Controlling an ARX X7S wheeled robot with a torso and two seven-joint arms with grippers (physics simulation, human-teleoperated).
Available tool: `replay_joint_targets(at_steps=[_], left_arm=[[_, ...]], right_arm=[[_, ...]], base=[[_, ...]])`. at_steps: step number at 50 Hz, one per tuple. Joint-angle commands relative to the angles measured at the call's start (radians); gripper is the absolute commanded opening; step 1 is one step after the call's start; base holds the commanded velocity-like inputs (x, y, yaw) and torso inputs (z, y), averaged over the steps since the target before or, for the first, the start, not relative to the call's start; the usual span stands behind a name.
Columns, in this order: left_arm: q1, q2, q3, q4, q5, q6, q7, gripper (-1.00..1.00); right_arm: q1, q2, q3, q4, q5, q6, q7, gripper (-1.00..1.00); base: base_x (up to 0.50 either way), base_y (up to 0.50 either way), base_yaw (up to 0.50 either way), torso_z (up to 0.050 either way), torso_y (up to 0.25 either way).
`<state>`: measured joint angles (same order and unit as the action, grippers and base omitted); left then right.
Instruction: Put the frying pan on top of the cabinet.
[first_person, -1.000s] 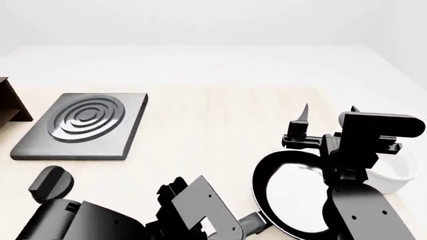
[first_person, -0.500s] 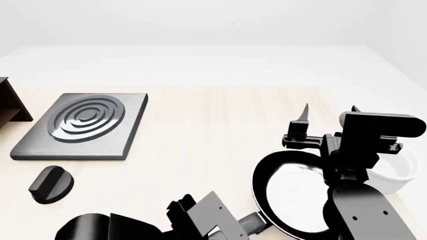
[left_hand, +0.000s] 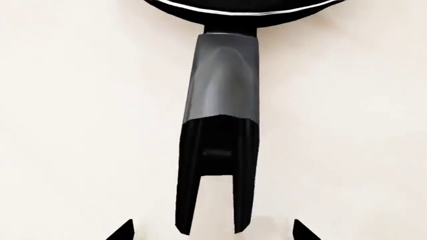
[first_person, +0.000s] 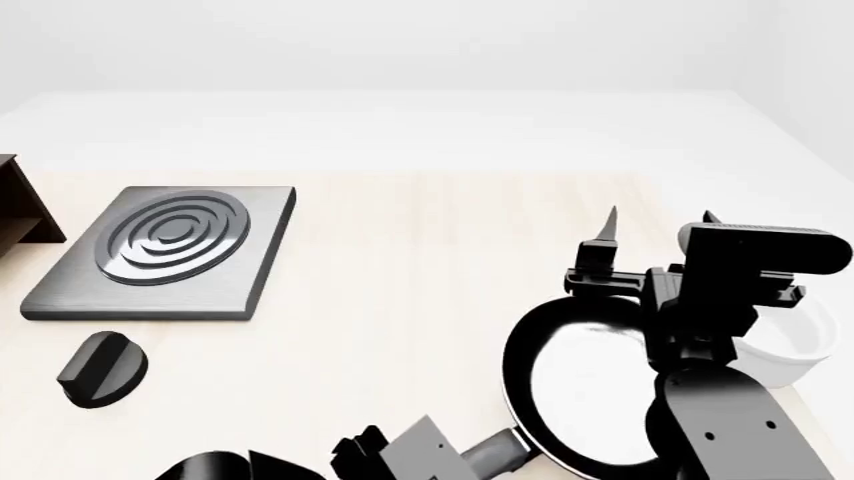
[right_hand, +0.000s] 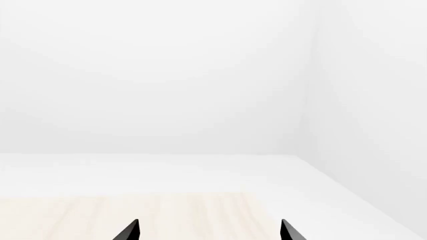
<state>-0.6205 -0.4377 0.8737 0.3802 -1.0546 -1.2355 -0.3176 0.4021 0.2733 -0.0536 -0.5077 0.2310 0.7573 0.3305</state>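
Low over frying pan (left_hand: 220, 100) handle, left gripper (left_hand: 212, 231) spread wide, right gripper (right_hand: 209, 231) likewise.

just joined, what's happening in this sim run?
The left gripper is lined up over the handle end of the frying pan, fingers open on either side, not gripping yet. The pan sits on the table near the white bowl. The right gripper hangs open above the pan's far rim, holding nothing. The cabinet shows only at the left edge, beyond the hob.
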Motion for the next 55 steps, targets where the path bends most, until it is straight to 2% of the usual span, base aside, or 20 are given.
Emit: replay_joint_targets(at_steps=[1, 22, 27, 35, 41, 44, 49, 50, 54, 55], left_arm=[[0.025, 0.004, 0.022, -0.047, 0.025, 0.026, 0.001, -1.0], [0.002, -0.031, 0.04, 0.006, 0.081, 0.089, 0.013, -1.0], [-0.024, -0.064, -0.042, 0.053, 0.001, 0.046, -0.035, -1.0], [-0.048, -0.193, -0.21, 0.139, -0.151, 0.033, -0.081, -1.0], [-0.046, -0.276, -0.32, 0.099, -0.218, 0.065, -0.092, -1.0], [-0.112, -0.314, -0.436, 0.045, -0.327, 0.07, -0.156, -1.0], [-0.244, -0.333, -0.515, -0.02, -0.422, 0.043, -0.275, -1.0], [-0.305, -0.329, -0.53, -0.059, -0.443, 0.03, -0.32, -1.0], [-0.478, -0.295, -0.525, -0.193, -0.399, 0.009, -0.368, -1.0], [-0.572, -0.268, -0.507, -0.293, -0.368, -0.01, -0.374, -1.0]], right_arm=[[0.001, 0.002, -0.007, 0.004, 0.001, -0.003, 0.004, 1.0], [-0.002, 0.008, -0.009, 0.001, 0.009, -0.005, 0.012, 1.0], [-0.002, 0.009, -0.002, -0.004, 0.014, -0.001, 0.014, 1.0], [-0.001, 0.011, -0.002, -0.002, 0.016, -0.002, 0.017, 1.0], [-0.001, 0.013, 0.0, 0.001, 0.018, -0.004, 0.019, 1.0], [-0.001, 0.012, -0.01, 0.006, 0.014, -0.008, 0.02, 1.0], [0.001, 0.014, -0.011, 0.009, 0.015, -0.007, 0.022, 1.0], [0.002, 0.014, -0.011, 0.01, 0.015, -0.008, 0.022, 1.0], [0.002, 0.015, -0.012, 0.011, 0.017, -0.008, 0.023, 1.0], [0.002, 0.015, -0.011, 0.01, 0.018, -0.008, 0.023, 1.0]], base=[[0.0, 0.0, 0.0, 0.0, 0.0], [0.0, 0.0, 0.0, 0.0, 0.0], [0.0, 0.0, 0.0, 0.0, 0.0], [0.0, 0.0, 0.0, 0.0, 0.0], [0.0, 0.0, 0.0, 0.0, 0.0], [0.0, 0.0, 0.0, 0.0, 0.004], [0.0, 0.0, 0.0, 0.0, 0.002], [0.0, 0.0, 0.0, 0.0, 0.0], [0.0, 0.0, 0.0, 0.0, 0.003], [0.0, 0.0, 0.0, 0.0, 0.0]])
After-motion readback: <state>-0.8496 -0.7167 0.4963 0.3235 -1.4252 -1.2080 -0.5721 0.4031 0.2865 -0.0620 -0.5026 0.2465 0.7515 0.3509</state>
